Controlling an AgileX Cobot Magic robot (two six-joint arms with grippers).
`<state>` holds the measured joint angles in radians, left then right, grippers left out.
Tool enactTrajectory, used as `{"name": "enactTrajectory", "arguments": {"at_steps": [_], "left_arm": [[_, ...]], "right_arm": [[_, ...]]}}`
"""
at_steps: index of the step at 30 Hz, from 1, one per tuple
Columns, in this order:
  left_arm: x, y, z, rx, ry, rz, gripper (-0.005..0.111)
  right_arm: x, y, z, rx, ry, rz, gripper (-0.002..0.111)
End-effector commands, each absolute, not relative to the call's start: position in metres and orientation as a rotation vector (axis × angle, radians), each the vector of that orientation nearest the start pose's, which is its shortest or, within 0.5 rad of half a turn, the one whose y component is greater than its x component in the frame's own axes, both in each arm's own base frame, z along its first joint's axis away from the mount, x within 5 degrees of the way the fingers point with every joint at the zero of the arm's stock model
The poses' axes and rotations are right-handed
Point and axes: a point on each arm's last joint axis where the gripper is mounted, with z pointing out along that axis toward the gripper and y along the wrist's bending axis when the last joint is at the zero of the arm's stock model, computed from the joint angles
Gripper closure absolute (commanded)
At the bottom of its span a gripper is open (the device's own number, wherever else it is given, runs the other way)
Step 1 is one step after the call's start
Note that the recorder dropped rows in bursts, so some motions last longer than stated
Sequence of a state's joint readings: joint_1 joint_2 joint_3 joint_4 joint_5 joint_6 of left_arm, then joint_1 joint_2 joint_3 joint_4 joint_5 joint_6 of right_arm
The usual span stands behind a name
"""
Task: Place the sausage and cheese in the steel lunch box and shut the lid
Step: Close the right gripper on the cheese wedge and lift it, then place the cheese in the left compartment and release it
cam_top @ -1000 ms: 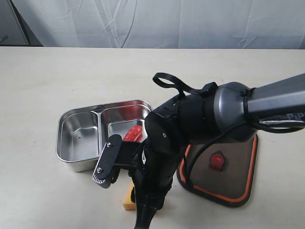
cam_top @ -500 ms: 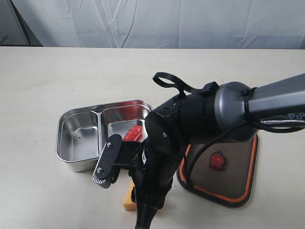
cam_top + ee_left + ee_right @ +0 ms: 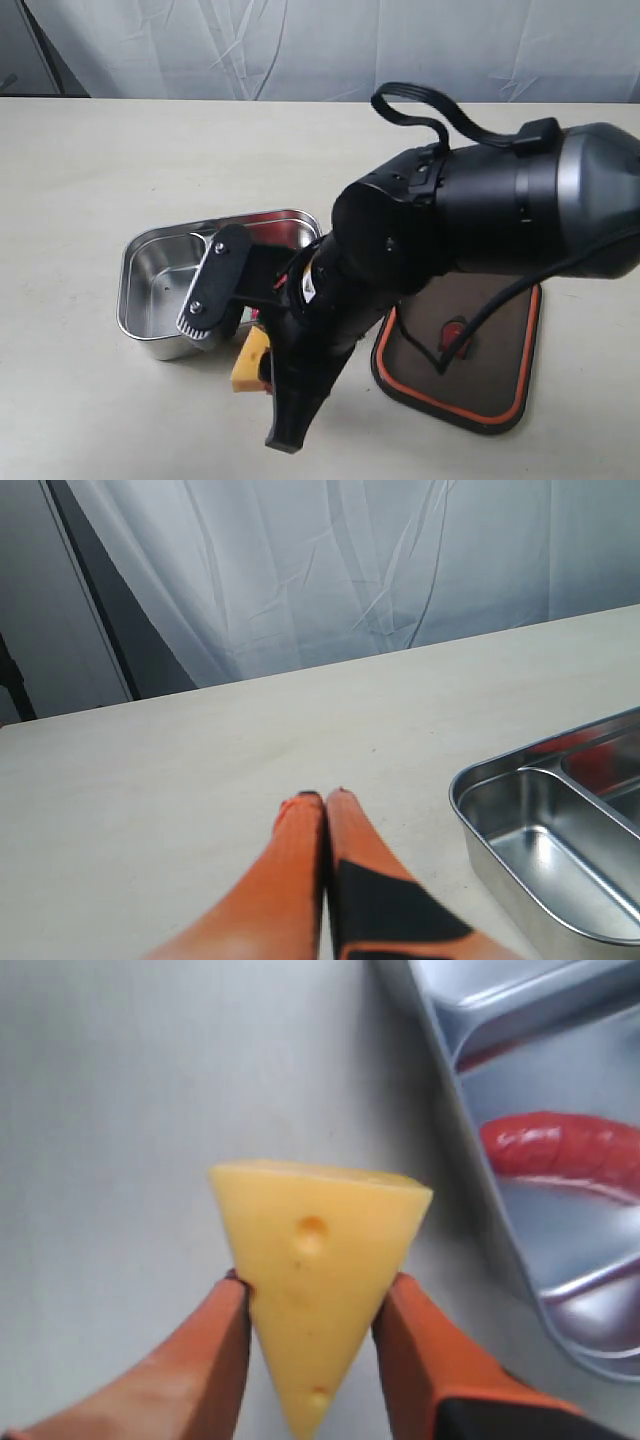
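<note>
Your right gripper [image 3: 315, 1295] is clamped on the cheese [image 3: 310, 1250], one finger on each slanted side, with the wide end pointing away from the wrist. In the exterior view the cheese shows low and left of centre, just below the box [image 3: 160, 290]. The sausage [image 3: 565, 1145] lies inside the box, but the arm hides it from outside; it is in the right-hand compartment. Your left gripper [image 3: 325, 800] has its jaws pressed together over the table [image 3: 150, 800]. The lid [image 3: 500, 365] lies flat at lower right, apart from the box.
</note>
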<state>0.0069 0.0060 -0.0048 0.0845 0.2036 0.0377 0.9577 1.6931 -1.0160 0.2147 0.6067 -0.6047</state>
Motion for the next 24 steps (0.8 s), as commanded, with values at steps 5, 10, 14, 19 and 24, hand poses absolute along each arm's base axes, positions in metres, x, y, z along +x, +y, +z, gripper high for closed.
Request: {"name": "enactTrajectory", "arguments": {"at_steps": [5, 10, 14, 19, 24], "left_arm": [[0.056, 0.002, 0.196, 0.081, 1.675, 0.108, 0.107], [0.056, 0.002, 0.196, 0.081, 1.675, 0.108, 0.107], [0.056, 0.002, 0.196, 0.081, 1.675, 0.108, 0.107], [0.056, 0.002, 0.196, 0.081, 1.675, 0.108, 0.107], [0.056, 0.002, 0.196, 0.081, 1.675, 0.108, 0.107]], "right_arm": [[0.196, 0.295, 0.222, -1.610, 1.958, 0.359, 0.109], [0.216, 0.326, 0.238, -1.561, 1.942, 0.419, 0.109], [0.231, 0.354, 0.239, -1.554, 1.969, 0.476, 0.109], [0.247, 0.371, 0.229, -1.495, 2.066, 0.507, 0.109], [0.255, 0.373, 0.217, -1.449, 2.127, 0.512, 0.109]]}}
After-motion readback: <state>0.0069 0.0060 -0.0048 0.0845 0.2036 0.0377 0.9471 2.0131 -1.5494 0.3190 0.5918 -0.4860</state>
